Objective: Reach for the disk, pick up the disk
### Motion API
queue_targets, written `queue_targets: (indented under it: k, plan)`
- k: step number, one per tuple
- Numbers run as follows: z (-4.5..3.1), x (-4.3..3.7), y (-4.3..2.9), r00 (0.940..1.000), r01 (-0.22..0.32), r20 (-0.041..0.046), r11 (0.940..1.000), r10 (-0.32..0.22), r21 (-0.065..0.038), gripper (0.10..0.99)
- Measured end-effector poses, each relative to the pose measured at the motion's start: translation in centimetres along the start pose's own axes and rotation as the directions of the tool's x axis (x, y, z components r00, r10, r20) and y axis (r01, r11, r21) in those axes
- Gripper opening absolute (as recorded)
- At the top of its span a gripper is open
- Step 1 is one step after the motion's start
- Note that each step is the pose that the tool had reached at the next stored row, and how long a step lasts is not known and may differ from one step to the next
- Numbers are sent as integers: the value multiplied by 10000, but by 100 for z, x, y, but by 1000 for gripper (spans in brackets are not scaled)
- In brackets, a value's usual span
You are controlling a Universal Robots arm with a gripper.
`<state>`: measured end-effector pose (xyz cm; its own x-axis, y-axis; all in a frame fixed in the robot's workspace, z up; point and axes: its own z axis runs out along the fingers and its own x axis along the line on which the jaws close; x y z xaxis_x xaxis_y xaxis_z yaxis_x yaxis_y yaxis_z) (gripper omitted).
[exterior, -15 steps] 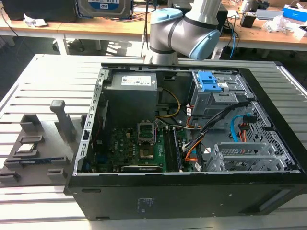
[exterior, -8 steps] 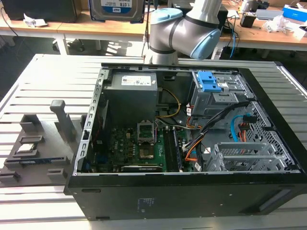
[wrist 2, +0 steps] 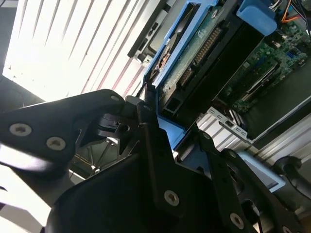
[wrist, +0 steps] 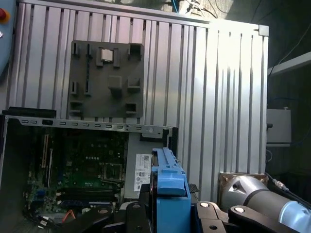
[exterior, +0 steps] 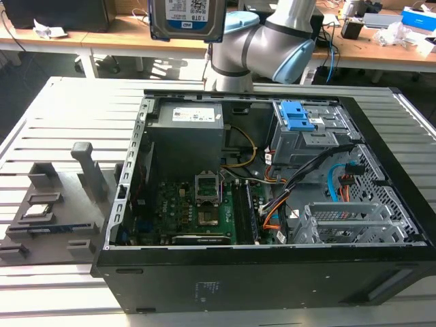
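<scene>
Disk [exterior: 187, 17] aloft at the exterior view's top, above the open case [exterior: 238, 279].
Hand [wrist 2: 171, 125] is clamped on its blue rails [wrist: 170, 187]; it looks heavy, rigid and shock-sensitive, so the rails beat the bare board [wrist 2: 194, 53] as a hold.

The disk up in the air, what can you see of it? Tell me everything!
The disk is a flat silver metal box with a white-and-blue label, hanging high above the open computer case at the exterior view's top edge, which cuts off its upper part. The second wrist view shows its green circuit board side, framed by bright blue plastic rails. The black claw grips it by the rails.
</scene>
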<state>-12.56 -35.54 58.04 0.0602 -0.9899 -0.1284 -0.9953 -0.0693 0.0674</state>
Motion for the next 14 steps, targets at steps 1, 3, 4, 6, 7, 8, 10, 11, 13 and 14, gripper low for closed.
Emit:
queue_targets:
  k: [1,3,4,6,7,8,10,11,13,14]
  plan:
    - [13,3,-28,10000,-1,0,10000,1,0,369]
    - [40,9,-89,10000,0,-1,10000,0,-1,369]
    - [59,13,-132,10000,0,-4,10000,0,-3,369]
    - [101,22,-224,10000,-1,-6,10000,1,-5,369]
    - [115,25,-255,10000,0,-8,10000,0,-7,369]
    - [144,30,-315,10000,-3,-10,10000,3,-8,369]
    - [183,39,-398,10000,-1,-12,10000,1,-10,369]
    - [196,41,-428,10000,-3,-13,10000,3,-11,369]
    - [225,48,-493,10000,-3,-15,10000,3,-12,369]
    - [240,51,-527,10000,-2,-15,10000,2,-13,369]
